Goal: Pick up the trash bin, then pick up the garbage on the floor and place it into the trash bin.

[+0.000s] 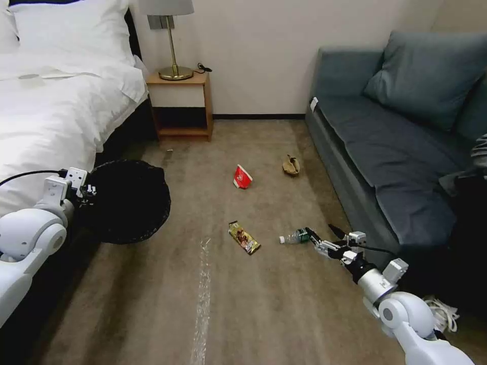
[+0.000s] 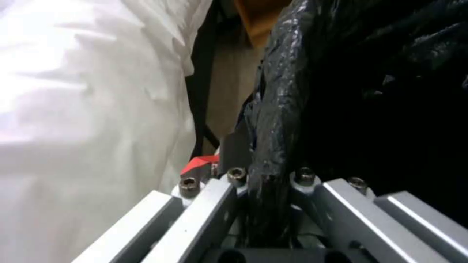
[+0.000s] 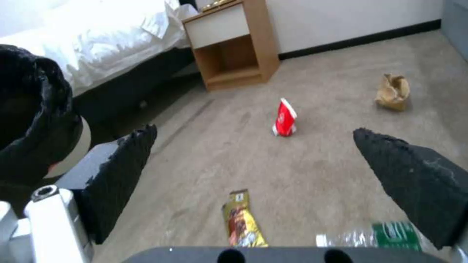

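Approach tip: with right gripper [image 1: 323,235] spread wide above clear green-labelled bottle [image 1: 295,236], lower squarely; left gripper [image 1: 87,193] clamped on black-lined bin rim [image 2: 273,120].

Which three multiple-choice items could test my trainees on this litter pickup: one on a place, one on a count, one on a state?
1. The bottle lies nearest:
A. the right gripper
B. the lamp
C. the bed

2. Litter pieces on the floor:
A. two
B. four
C. six

3. The left gripper is:
A. open above the carpet
B. shut on the trash bin
C. holding the carton

Answers: 1 A, the bottle lies just before its open jaws. 2 B: carton, paper wad, wrapper, bottle. 3 B, the left wrist view shows the black liner pinched between the jaws.
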Robot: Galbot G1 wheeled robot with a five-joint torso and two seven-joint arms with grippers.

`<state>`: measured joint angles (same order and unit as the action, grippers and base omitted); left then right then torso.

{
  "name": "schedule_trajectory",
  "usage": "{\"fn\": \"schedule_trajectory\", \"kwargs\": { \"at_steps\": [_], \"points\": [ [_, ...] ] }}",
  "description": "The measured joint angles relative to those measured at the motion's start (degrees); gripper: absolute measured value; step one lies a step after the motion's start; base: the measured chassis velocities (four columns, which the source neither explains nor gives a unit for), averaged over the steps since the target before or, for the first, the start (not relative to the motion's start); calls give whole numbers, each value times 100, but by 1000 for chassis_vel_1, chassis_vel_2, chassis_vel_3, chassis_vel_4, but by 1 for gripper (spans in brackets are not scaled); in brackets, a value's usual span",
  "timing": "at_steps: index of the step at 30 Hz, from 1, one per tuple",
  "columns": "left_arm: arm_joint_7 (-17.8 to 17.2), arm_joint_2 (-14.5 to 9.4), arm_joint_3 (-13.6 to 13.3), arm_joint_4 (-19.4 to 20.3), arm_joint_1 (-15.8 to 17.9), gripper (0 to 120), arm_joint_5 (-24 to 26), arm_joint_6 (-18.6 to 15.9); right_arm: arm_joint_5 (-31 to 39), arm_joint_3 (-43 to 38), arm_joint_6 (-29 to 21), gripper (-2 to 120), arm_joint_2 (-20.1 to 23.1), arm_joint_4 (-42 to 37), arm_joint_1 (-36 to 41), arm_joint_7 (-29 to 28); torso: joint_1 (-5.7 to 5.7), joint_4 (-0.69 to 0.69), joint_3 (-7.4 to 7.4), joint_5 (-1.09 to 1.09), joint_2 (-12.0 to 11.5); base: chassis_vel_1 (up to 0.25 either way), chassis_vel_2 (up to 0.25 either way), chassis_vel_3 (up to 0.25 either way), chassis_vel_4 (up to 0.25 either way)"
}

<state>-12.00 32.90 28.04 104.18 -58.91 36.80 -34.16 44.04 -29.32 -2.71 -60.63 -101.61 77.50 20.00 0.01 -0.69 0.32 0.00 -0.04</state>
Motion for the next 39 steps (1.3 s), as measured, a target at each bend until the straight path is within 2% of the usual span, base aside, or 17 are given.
{"fn": "schedule_trajectory", "kwargs": {
  "at_steps": [25, 35, 37, 39],
  "points": [
    [-31, -5, 89, 72, -134, 2, -16, 16, -31, 38, 58, 100, 30, 62, 22, 6, 0, 0, 0, -1, 0, -145, 148, 146, -149],
    [-18, -20, 332, 187, -398, 2, -34, 36, -89, 166, -45, 100, 70, 30, 34, -109, 0, -1, 1, 0, 0, -81, 78, 74, -69],
    [20, -15, 437, 204, -496, 2, -68, 72, -91, 211, -71, 100, 88, 36, 13, -123, 0, -1, -1, 0, 0, 0, 0, 0, 0],
    [130, 16, 724, 230, -759, 2, -165, 160, -125, 306, -92, 100, 114, 138, -41, -139, 0, 0, -1, 0, 0, 0, 0, 0, 0]
  ]
}}
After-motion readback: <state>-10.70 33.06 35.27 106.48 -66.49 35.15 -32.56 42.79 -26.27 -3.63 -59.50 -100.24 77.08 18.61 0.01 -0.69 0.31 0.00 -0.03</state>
